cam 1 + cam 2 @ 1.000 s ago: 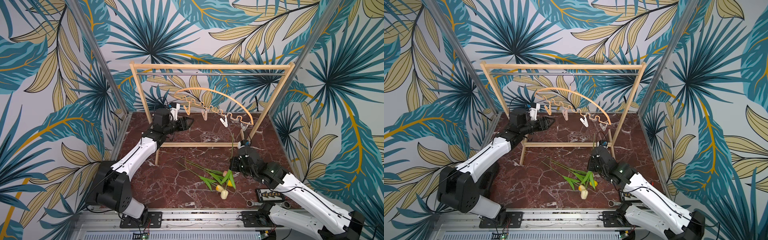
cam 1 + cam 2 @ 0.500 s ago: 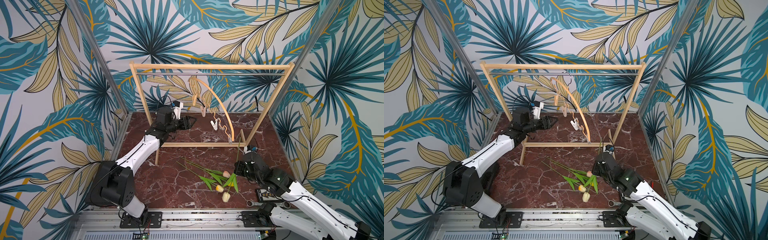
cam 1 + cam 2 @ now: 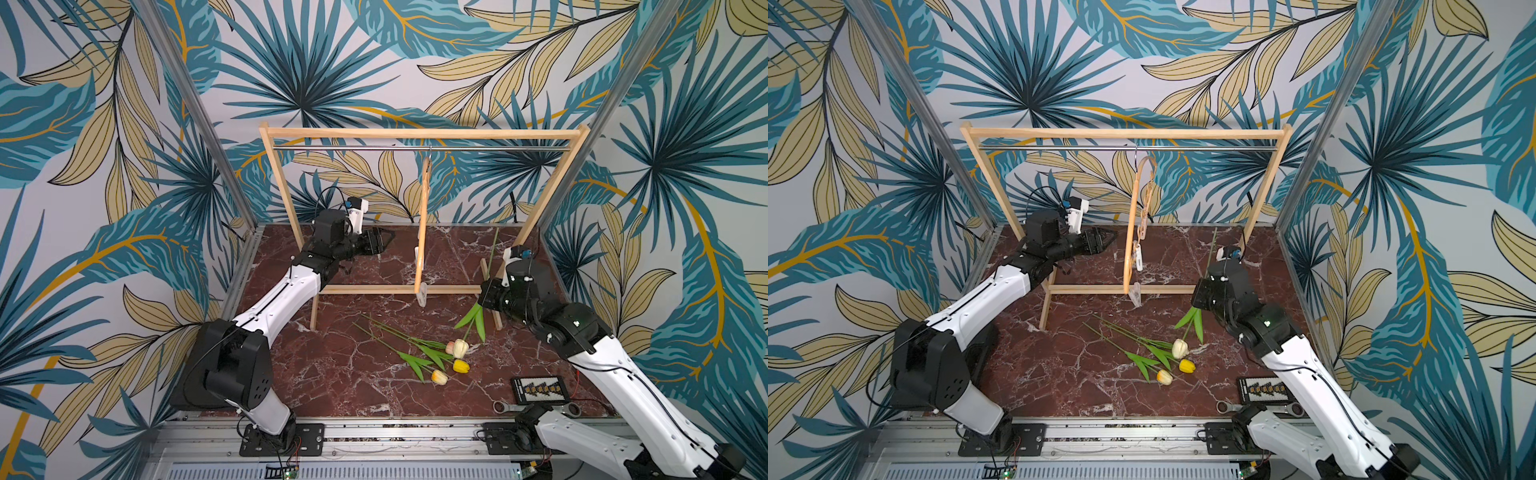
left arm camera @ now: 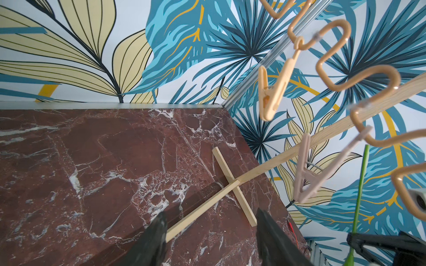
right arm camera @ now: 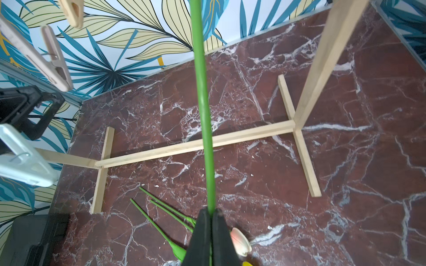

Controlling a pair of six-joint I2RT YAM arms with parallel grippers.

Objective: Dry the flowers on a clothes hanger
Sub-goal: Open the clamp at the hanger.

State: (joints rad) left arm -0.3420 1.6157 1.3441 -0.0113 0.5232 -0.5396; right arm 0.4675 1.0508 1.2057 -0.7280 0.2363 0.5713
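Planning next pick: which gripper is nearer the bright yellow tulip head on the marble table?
Right. The right gripper, shut on a green stem, is well above and behind the yellow tulip head; the open left gripper is back by the light wooden hanger.

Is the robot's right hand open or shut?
Shut: the right hand pinches a green flower stem, fingers pressed together.

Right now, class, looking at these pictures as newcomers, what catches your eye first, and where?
The clothes hanger dangles nearly edge-on from the rack's metal rail. The right pincer is shut on one tulip's stem, held head down beside the rack's right foot. Three more tulips lie on the marble table in front.
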